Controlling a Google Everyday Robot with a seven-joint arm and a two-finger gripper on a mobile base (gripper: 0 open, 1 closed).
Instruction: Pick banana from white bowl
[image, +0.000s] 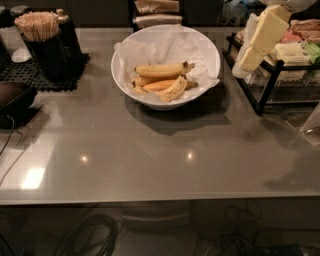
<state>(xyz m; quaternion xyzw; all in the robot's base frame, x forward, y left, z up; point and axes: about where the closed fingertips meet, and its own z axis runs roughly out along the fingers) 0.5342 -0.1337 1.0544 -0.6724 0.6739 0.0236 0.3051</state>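
The white bowl (206, 50) stands at the back middle of the grey table, lined with crinkled white paper. The banana (157, 70), the longest one, lies across the bowl's middle with its dark stem to the right. In front of it lie a slim orange-tinted banana (159, 85) and a short speckled banana (175, 90). My gripper (246, 64) hangs in the air at the top right, above the black rack, to the right of the bowl and apart from it. It holds nothing that I can see.
A black wire rack (272, 82) with snack packets stands at the right edge. A dark holder of wooden sticks (42, 42) stands on a black mat (30, 75) at the back left. A dark object (15, 102) and cable lie at the left. The table's front edge (160, 197) runs across.
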